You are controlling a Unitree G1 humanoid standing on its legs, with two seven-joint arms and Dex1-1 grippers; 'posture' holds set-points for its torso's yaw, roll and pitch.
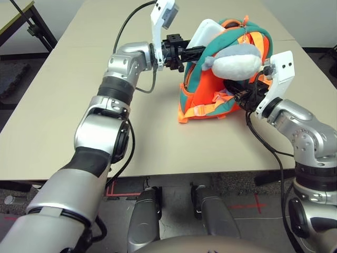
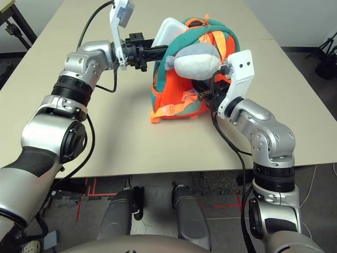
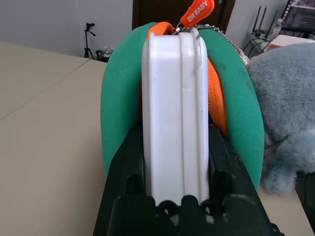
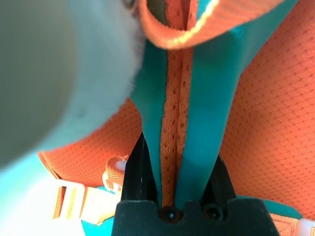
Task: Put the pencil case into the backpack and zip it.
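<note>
You're mid-insertion: the left gripper (image 3: 179, 196) is opening around the end of the pencil case (image 3: 177, 118), its far end entering the backpack (image 1: 210, 97) near the tabletop's (image 1: 158, 147) middle. The right gripper (image 4: 172, 196) pinches a teal backpack strap (image 4: 189, 113). Pushing the case fully in and zipping remain. The beige tabletop stands over dark floor; 1 tripod (image 3: 89, 34) stands behind.
</note>
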